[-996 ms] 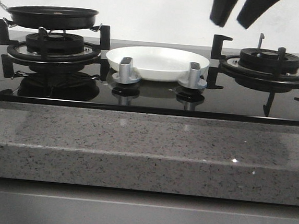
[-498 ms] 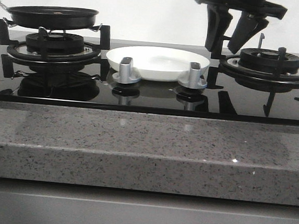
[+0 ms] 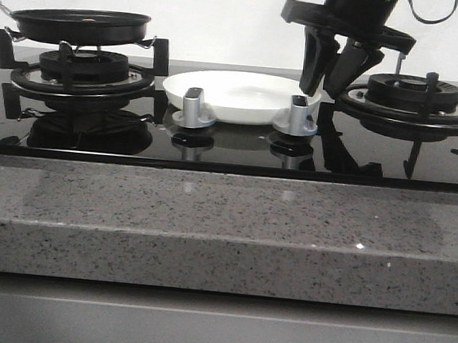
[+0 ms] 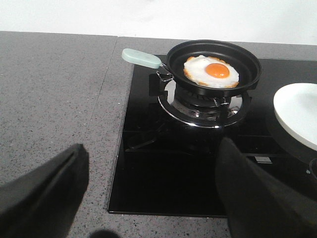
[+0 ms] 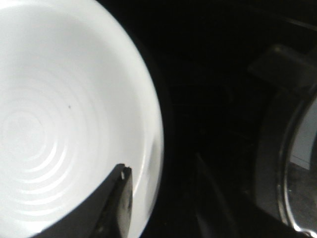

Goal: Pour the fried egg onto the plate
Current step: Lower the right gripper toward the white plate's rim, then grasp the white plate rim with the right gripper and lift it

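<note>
Even, soft light is filling the front view, where the glossy black cooktop [image 3: 239, 144] is mirroring the burners and knobs as dark reflections across the middle of the frame, and small specks of glare are glinting on the speckled stone counter edge [image 3: 225, 219] at lower right. The left wrist view is staying bright and sharp in its upper half, while the two dark fingers [image 4: 39, 198] at the bottom corners are blurring out of focus. The right wrist view is showing harsh contrast, with the plate [image 5: 59, 114] glowing nearly overexposed on the left and the right half sinking into near-black, soft-focus shadow.
</note>
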{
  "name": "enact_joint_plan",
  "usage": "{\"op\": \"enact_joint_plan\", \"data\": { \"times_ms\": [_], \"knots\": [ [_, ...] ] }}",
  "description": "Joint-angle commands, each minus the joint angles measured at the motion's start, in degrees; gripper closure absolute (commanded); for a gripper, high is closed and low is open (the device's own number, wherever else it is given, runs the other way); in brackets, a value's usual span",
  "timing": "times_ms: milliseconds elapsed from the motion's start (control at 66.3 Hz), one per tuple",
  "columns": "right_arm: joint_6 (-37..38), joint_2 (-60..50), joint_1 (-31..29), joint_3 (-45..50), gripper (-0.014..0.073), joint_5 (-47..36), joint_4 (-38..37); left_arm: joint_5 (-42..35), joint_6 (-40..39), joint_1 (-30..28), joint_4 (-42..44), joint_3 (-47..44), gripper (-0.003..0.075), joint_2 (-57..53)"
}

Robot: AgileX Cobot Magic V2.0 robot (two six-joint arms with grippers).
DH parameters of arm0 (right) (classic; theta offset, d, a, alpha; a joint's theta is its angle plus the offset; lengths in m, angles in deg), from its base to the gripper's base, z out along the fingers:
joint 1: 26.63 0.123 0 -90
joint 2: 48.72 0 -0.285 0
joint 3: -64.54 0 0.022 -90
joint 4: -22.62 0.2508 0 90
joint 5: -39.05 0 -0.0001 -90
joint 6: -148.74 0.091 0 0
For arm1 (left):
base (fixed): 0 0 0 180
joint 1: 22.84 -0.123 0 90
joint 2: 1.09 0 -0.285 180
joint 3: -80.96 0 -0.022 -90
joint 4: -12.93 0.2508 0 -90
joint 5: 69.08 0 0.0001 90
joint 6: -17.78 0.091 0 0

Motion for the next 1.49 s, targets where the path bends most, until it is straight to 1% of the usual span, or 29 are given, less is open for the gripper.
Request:
{"op": "enact_joint_plan", "data": {
  "times_ms": [0,211,287,588,694,815,1026,1117,1358,1479],
  "knots": [
    [-0.38,-2.98,-0.38,-1.98,0.0281,4.52,2.36,-4.69,-0.30,0.20,-0.41,2.08,0.0188,0.62],
    [-0.38,-1.75,-0.58,-1.98,0.0340,5.51,5.73,-4.69,-0.30,0.20,-0.41,2.08,0.0188,0.62],
    [-0.38,-1.75,-0.84,-1.98,0.0375,5.61,6.60,-4.69,-0.30,0.20,-0.41,2.08,0.0188,0.62],
    [-0.38,-1.45,-0.84,-1.98,0.0612,5.67,6.71,-4.69,-0.30,0.20,-0.41,2.08,0.0188,0.62],
    [-0.38,-1.50,-0.84,-1.98,0.0662,5.59,6.77,-4.69,-0.30,0.20,-0.41,2.08,0.0188,0.62],
    [-0.32,-1.63,-0.84,-2.87,0.0662,5.64,6.77,-4.69,-0.30,0.20,-0.41,2.08,0.0188,0.62],
    [1.03,-2.04,-0.84,-10.75,0.0662,5.64,6.96,-4.69,-0.30,0.20,-0.41,2.08,0.0188,0.62],
    [1.77,-3.44,-0.84,-12.51,0.0662,5.70,8.08,-4.69,-0.30,0.20,-0.41,2.08,0.0188,0.62],
    [1.77,-9.90,-0.66,-11.81,0.0662,5.74,12.13,-4.69,-0.30,0.20,-0.41,2.08,0.0188,0.62],
    [1.82,-15.69,-0.08,-5.58,0.0662,5.74,11.87,-4.69,-0.30,0.20,-0.41,2.08,0.0188,0.62]
  ]
}}
